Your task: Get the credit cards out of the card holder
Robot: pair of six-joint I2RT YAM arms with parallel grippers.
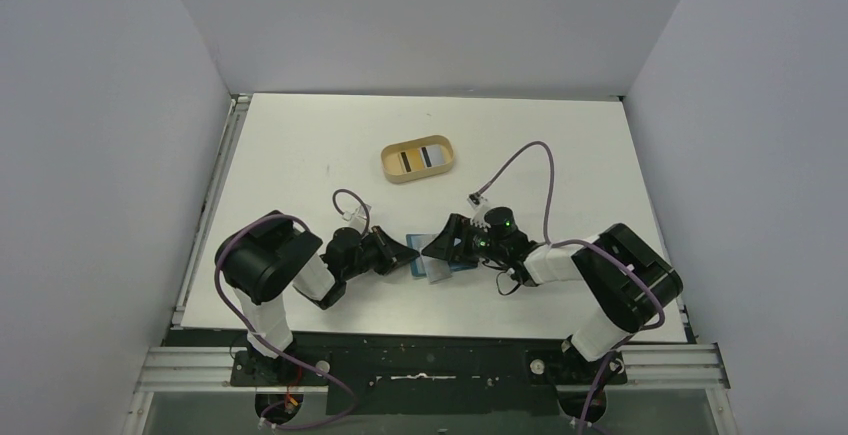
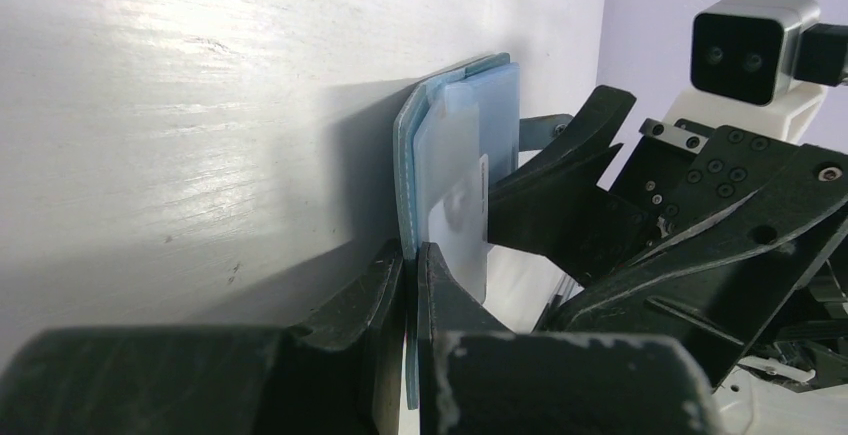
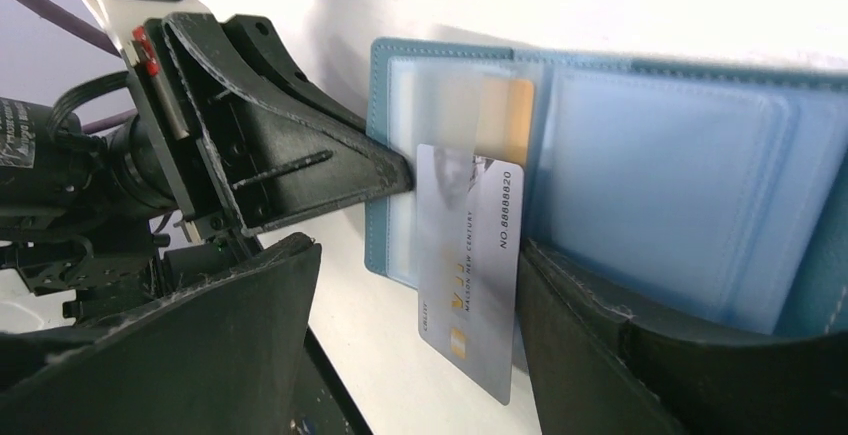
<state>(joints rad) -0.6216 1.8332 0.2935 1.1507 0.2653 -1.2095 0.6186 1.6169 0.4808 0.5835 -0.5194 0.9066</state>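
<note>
Edge of the card holder (image 3: 660, 155) is pinched between the closed fingers of the left gripper (image 2: 411, 265), at the near middle of the white table (image 1: 300, 155). The holder is spread open and flat, its teal cover stitched along a rounded border and lined with smooth light-blue pockets. A credit card (image 3: 468, 285) is seen half drawn from a frosted clear sleeve; it is thin, glossy, silver-grey and round-cornered, with printed digits down one side. The right gripper (image 3: 420, 255) is held wide, its matte black fingers straddling the card: one appears to touch the card's edge, the other stands apart. A tan oval tray (image 1: 386, 163) lies well apart.
</note>
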